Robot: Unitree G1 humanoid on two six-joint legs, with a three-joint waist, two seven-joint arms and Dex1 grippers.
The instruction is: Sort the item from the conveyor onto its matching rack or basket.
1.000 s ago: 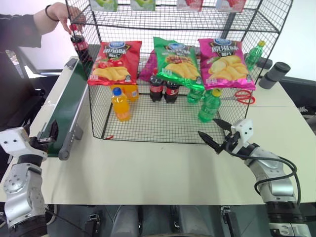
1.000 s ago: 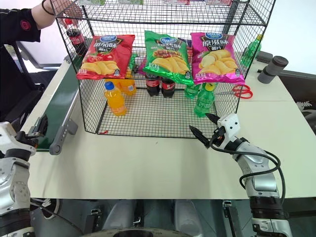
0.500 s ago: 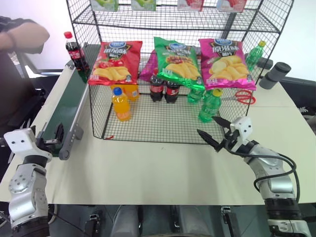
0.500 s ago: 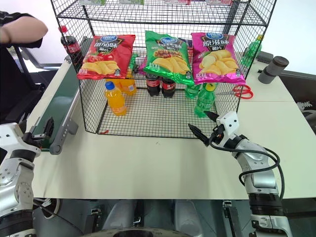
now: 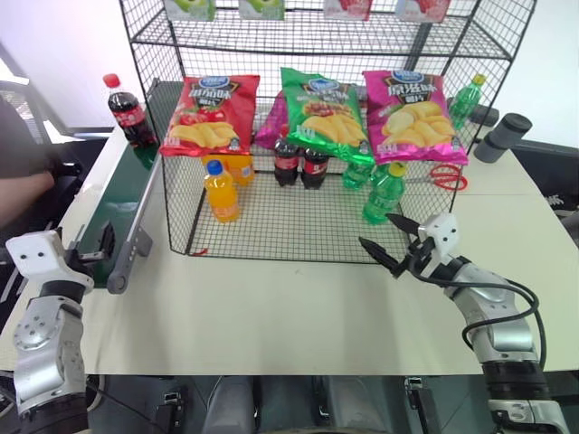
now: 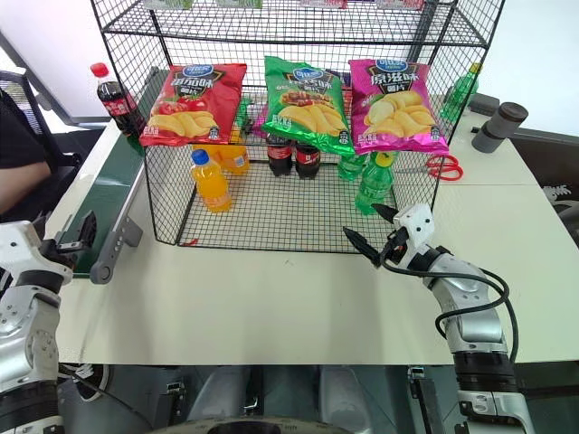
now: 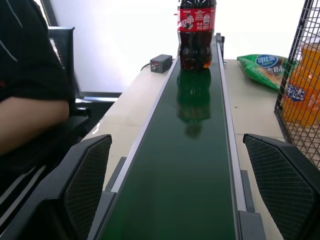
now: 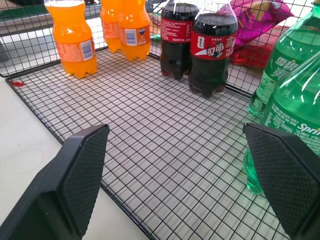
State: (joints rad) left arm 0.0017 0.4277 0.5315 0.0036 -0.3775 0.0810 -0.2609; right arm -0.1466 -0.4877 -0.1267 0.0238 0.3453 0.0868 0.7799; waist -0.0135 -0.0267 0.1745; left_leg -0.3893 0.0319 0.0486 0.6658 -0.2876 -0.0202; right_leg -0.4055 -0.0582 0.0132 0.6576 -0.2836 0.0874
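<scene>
While the cola bottle stands upright on the far end of the green belt, at the upper left of the frame, both arms hold low over the surface. Left jaws, wide apart and empty, sit at the belt's near end, at lower left, aimed along it toward the bottle. Right jaws, also apart and empty, hover at lower right just in front of the rack, facing its bottom tier. On that tier stand two cola bottles, orange bottles and green bottles; three crisp bags hang above. A person's arm shows at the left edge.
</scene>
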